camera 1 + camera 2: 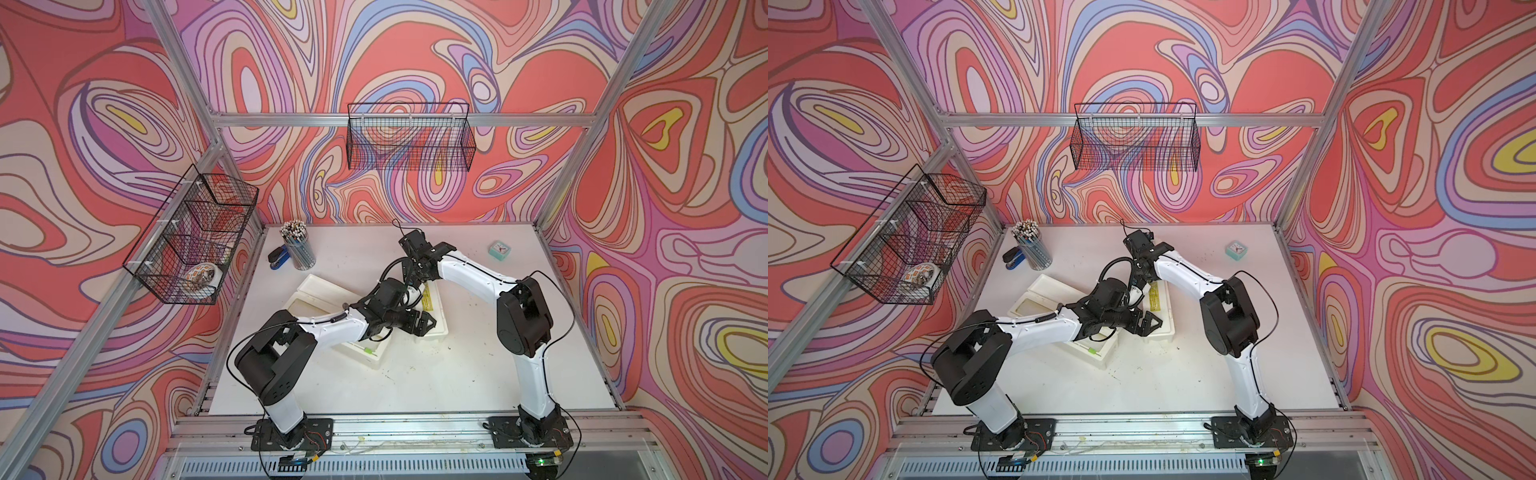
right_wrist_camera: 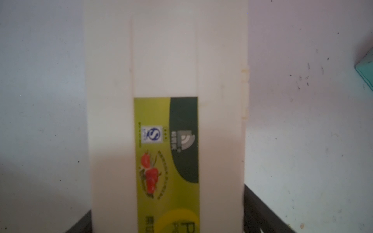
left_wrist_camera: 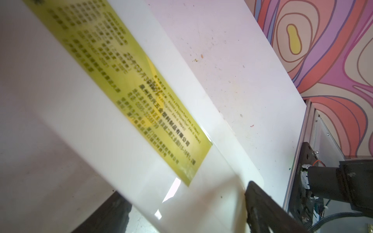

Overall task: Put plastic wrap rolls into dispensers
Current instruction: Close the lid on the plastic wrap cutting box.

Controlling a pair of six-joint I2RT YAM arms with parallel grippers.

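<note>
Two cream-white dispensers lie mid-table. One lies open (image 1: 320,286), its green tab (image 1: 368,351) showing near my left forearm. The other (image 1: 436,322) looks closed, its yellow label up (image 1: 1154,301). My left gripper (image 1: 419,324) straddles this dispenser's near end (image 3: 60,100). In the left wrist view the left gripper (image 3: 181,193) has one finger (image 3: 262,209) touching the dispenser's edge and the other partly hidden behind it. My right gripper (image 2: 167,201) is shut across the far end (image 2: 165,60), a finger pressed against each long side. The plastic wrap rolls are hidden.
A cup of pencils (image 1: 298,245) and a blue stapler (image 1: 277,257) stand at the back left. A small teal clock (image 1: 499,250) sits at the back right. Wire baskets hang on the left wall (image 1: 191,237) and the back wall (image 1: 409,137).
</note>
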